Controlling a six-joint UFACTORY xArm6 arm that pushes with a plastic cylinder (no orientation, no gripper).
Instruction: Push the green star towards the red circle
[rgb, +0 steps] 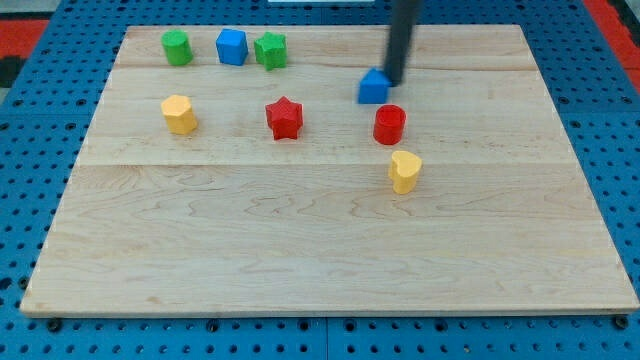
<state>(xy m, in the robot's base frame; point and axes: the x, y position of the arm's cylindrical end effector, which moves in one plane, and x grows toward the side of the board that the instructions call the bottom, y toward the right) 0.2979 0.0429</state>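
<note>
The green star is seen near the view's top edge of the bench, left of centre, as the rightmost of a row of three blocks. Just beside it on the view's left a blue block is placed, close but whether touching cannot be told; further left, with a small gap, a green round block is found.

The red circle is located well apart from the green star, toward the view's lower right, right of the bench's centre. Directly above it in the view, near but apart, a small blue block is set. The rod is seen descending from the view's top edge, and its lower end, the tip, is placed against the upper right side of this small blue block, apparently touching it. No jaws are carried by the end effector; it is a plain rod, so no open or closed state can be told. The tip is well to the view's right of the green star.

Below the red circle, slightly right, a yellow heart is seen. A red star lies between the two rows near the centre, and a yellow block lies toward the view's left.
</note>
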